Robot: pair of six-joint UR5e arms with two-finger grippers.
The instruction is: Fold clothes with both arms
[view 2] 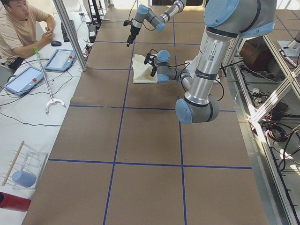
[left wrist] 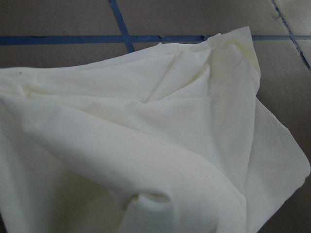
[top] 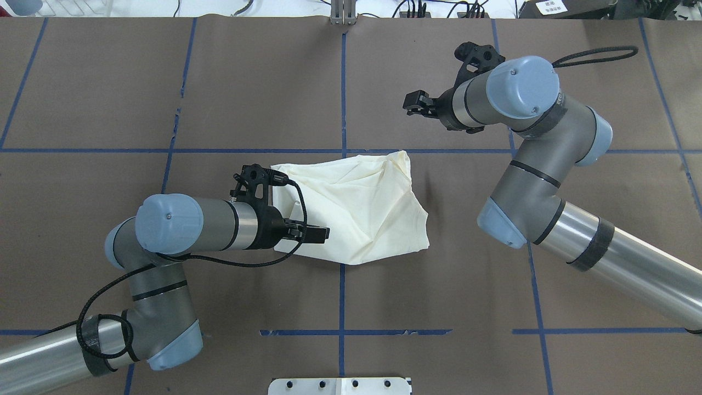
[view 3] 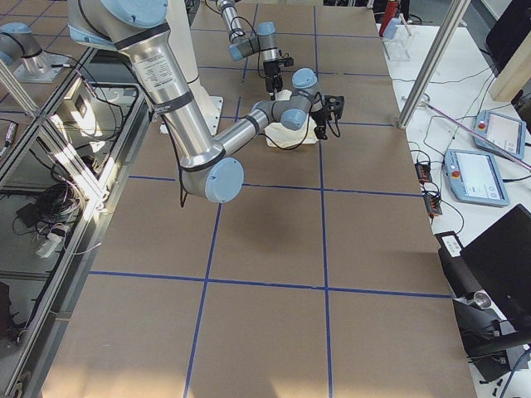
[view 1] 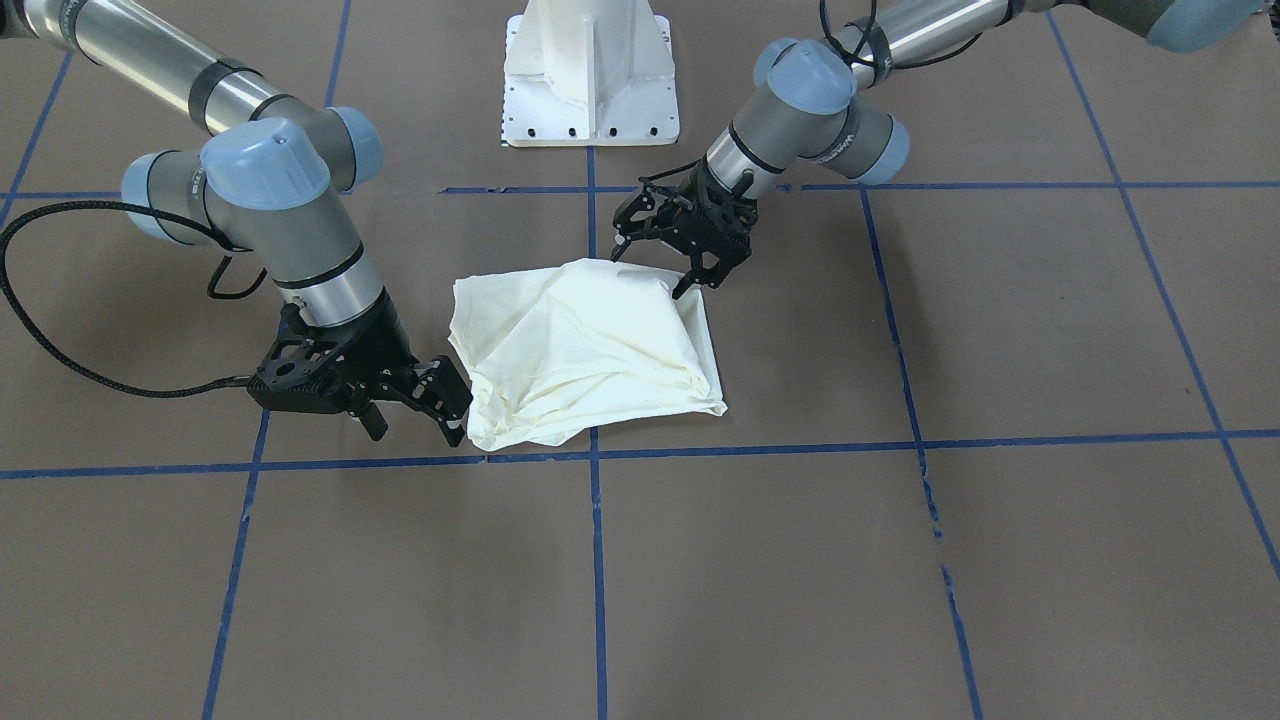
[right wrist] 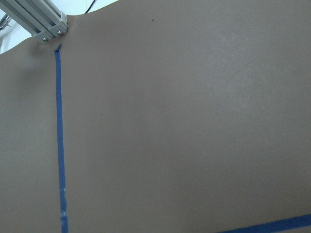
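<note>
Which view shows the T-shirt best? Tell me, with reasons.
Exterior front-facing: nearly the whole T-shirt lies unobstructed. Overhead, the left arm covers one edge; left wrist shows only close-up folds; side views show it tiny; right wrist, nothing.

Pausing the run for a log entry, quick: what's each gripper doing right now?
Left gripper: open, holding nothing, over the T-shirt.
Right gripper: open, holding nothing.
</note>
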